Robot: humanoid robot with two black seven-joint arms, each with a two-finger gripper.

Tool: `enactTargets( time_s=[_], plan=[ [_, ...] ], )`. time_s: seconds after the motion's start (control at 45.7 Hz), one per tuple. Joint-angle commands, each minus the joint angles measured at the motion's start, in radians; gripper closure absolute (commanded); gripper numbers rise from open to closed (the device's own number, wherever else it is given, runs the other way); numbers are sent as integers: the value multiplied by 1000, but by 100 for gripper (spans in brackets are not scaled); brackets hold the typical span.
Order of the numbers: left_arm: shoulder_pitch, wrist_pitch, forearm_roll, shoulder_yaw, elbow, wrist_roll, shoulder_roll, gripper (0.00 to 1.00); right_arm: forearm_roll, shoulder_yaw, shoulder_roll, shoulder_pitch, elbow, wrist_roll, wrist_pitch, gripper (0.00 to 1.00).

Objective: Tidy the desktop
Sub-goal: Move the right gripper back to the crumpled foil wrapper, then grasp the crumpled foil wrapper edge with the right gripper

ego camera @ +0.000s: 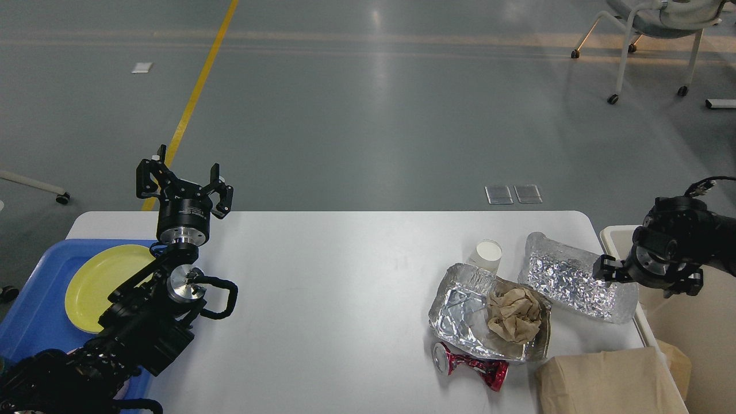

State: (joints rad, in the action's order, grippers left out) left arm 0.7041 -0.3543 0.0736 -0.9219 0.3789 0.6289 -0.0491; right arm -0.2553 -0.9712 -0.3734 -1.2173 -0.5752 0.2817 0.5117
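The white desktop [345, 299] carries litter at its right end. There is a foil tray [460, 310] with crumpled brown paper [513, 315] in it. Beside it are a crinkled silver foil container [569, 279], a white cup [487, 253], a crushed red can [471, 365] and a brown paper bag [604, 382]. My right gripper [644, 279] hangs low over the right end of the foil container, its fingers spread, holding nothing. My left gripper [184, 184] points up at the desktop's far left edge, open and empty.
A cream bin [710, 333] stands off the desktop's right edge, just behind my right gripper. A blue tray [31, 316] with a yellow plate [98, 282] lies at the left under my left arm. A wheeled chair [655, 23] stands on the floor at the far right.
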Motion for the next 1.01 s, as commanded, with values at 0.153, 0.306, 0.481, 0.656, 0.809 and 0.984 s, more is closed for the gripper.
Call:
enactTargets(
  time_s=[0.153, 0.306, 0.481, 0.656, 0.809, 0.984],
  plan=[
    [0, 0, 0, 0, 0, 0, 0, 0, 2, 17, 4, 116, 41, -1, -148, 0],
    [0, 0, 0, 0, 0, 0, 0, 0, 5, 22, 21, 159, 52, 1, -237, 0],
    [0, 0, 0, 0, 0, 0, 0, 0, 11, 25, 33, 183, 54, -1, -243, 8],
    [0, 0, 0, 0, 0, 0, 0, 0, 15, 52, 34, 197, 55, -1, -248, 23],
    [0, 0, 0, 0, 0, 0, 0, 0, 15, 60, 45, 210, 55, -1, -248, 63],
    [0, 0, 0, 0, 0, 0, 0, 0, 15, 60, 47, 222, 54, -4, -251, 84]
  ],
)
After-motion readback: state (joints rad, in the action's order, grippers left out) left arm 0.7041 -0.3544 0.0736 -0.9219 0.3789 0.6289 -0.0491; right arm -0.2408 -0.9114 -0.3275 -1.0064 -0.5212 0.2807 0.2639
